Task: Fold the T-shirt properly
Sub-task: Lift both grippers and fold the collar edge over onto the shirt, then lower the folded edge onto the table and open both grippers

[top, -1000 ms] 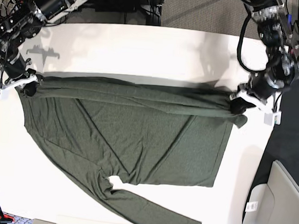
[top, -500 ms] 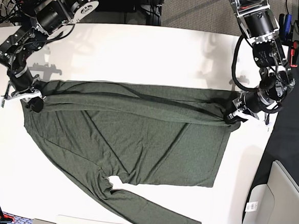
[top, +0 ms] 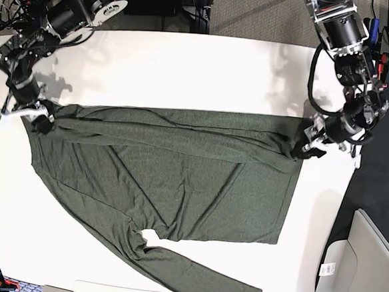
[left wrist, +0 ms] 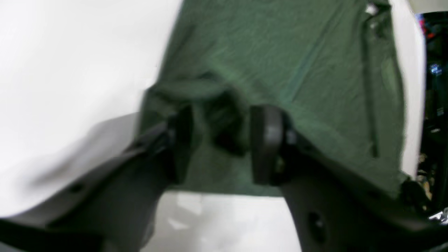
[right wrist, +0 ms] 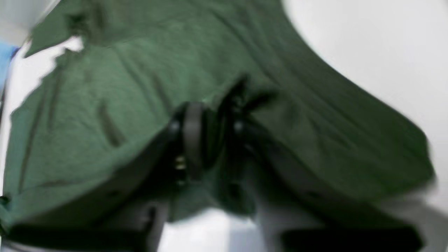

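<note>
I saw both end effectors, left [top: 310,146] and right [top: 39,118], released, low at the T-shirt's [top: 178,185] folded top corners.

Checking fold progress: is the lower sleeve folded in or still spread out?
Spread out. In the base view the sleeve of the T-shirt trails flat on the table, beyond the hem, not folded over the body.

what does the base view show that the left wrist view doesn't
Only the base view shows the whole T-shirt spread flat, its loose sleeve trailing toward the near table edge, and the right gripper at the far corner. Only the left wrist view shows the left gripper up close, its fingers parted with bunched fabric between them. Both show the green shirt on the white table.
</note>
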`<state>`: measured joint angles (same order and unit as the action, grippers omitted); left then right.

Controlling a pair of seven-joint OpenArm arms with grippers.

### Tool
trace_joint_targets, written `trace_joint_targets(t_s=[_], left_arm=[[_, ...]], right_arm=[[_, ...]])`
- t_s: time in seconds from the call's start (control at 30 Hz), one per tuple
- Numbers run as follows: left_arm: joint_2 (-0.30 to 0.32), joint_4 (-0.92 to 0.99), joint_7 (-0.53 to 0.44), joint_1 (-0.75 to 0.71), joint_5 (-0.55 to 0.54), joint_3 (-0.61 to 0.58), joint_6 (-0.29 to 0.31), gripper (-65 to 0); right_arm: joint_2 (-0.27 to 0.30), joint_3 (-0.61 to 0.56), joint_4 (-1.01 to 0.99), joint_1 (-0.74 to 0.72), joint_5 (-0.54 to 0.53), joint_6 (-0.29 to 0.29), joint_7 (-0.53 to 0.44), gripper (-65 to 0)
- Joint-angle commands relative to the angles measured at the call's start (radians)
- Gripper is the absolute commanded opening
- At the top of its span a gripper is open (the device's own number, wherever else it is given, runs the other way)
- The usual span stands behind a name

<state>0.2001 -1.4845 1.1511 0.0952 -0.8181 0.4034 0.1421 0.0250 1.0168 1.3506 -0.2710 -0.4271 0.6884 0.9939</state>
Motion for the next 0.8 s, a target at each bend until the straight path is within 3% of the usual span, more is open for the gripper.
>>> trace_joint_targets(t_s=[0.0,0.27,0.4,0.77], left_arm=[[0.012,-0.026,0.000,0.015,-0.016,0.002,0.004,-37.3],[0.014,-0.170,0.043,-0.131,-0.016,0.004,0.004,-37.3],[0.005,-0.167,0.039,-0.151,-0.011,0.001,0.004,-37.3],[-0.027,-0.025,0.039,-0.131,-0.013,0.002,0.004,-37.3]], right_arm=[[0.011,0.006,0.022,-0.023,-0.032,0.010,-0.011,-46.0],[0.034,0.083,0.063,0.072,-0.224,0.010,0.110,-43.0],[0.036,0.083,0.102,0.160,-0.296,0.010,0.115,-43.0],[0.036,0.116,0.102,0.178,-0.303,0.010,0.110,-43.0]])
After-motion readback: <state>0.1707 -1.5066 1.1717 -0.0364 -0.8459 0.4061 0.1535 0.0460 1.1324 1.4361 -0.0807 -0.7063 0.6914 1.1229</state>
